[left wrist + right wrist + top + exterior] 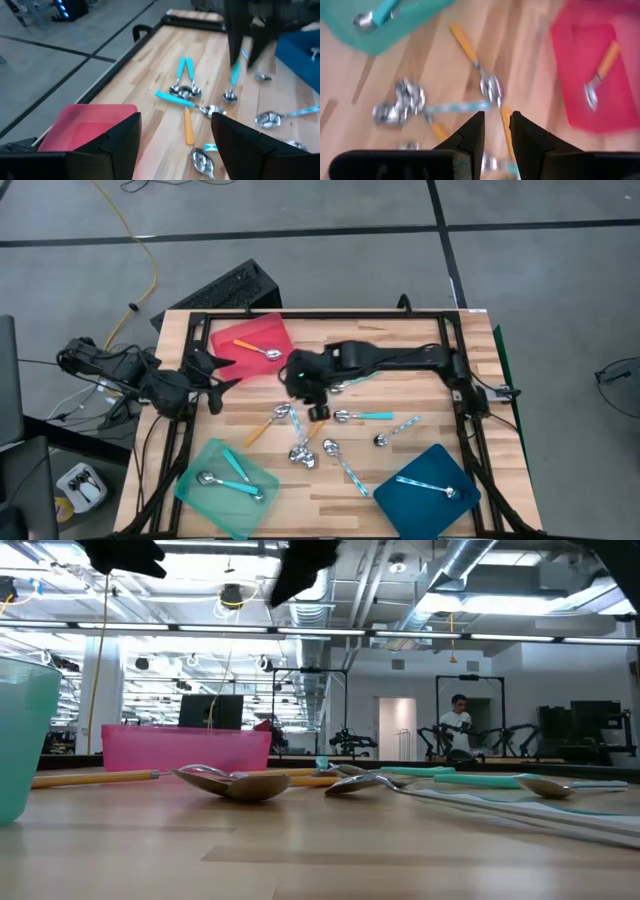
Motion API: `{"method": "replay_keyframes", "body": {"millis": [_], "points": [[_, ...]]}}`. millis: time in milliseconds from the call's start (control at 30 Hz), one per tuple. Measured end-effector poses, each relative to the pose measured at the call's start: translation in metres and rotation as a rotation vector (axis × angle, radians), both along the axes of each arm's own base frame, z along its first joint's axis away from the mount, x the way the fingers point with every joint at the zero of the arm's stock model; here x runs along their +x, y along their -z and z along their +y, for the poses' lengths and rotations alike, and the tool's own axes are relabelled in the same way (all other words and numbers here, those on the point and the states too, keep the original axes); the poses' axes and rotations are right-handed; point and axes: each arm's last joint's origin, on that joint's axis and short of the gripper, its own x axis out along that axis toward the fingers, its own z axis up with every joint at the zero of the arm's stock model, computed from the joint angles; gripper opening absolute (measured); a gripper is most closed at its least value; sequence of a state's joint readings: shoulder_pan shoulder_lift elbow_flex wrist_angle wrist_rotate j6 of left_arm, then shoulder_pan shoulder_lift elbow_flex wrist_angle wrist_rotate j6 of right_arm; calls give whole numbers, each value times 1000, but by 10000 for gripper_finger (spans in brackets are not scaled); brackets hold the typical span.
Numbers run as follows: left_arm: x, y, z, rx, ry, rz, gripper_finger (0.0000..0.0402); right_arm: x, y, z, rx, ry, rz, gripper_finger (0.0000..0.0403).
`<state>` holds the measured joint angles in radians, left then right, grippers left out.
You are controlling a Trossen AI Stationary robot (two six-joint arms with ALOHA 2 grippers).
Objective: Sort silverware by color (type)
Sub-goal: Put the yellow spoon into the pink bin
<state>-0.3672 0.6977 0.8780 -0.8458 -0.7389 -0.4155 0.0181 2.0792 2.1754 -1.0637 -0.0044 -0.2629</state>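
Several loose spoons (pixel 300 442) lie on the wood table's middle, among them an orange-handled one (pixel 262 425), a turquoise one (pixel 365 416) and a pale patterned one (pixel 398 430). The red tray (pixel 240 332) holds an orange spoon (pixel 258 347), the mint-green tray (pixel 205 455) holds turquoise spoons (pixel 232 480), and the dark-blue tray (pixel 400 500) holds a patterned spoon (pixel 432 486). My right gripper (pixel 495 131) hangs high above the loose spoons, slanting down, its fingers a narrow gap apart with nothing between them. My left gripper (pixel 175 137) stands part open and empty at the table's left edge beside the red tray.
A black frame (pixel 330 317) runs along the table's far and side edges. A black case (pixel 225 290) lies on the floor beyond the far edge, and cables (pixel 95 370) bunch at the left arm's base. Bare wood shows at the far right (pixel 400 340).
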Motion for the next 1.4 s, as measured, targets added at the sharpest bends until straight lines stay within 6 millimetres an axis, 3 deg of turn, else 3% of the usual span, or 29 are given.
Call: {"method": "replay_keyframes", "body": {"millis": [233,500,733,1033,1200,1400], "points": [[23,10,-9,19,-9,69,226,-38,-39,-2,8,40,1,116],[45,22,-17,-14,-57,99,226,-79,-58,-2,-36,191,125,116],[68,30,-32,33,3,97,226,-105,-73,15,-60,180,161,116],[69,28,-43,62,95,86,226,-161,-109,18,-83,228,29,116],[65,54,-42,8,132,12,226,-193,-107,12,-60,325,-64,116],[61,91,-33,-61,132,-60,226,-220,-78,11,7,403,-161,116]]}}
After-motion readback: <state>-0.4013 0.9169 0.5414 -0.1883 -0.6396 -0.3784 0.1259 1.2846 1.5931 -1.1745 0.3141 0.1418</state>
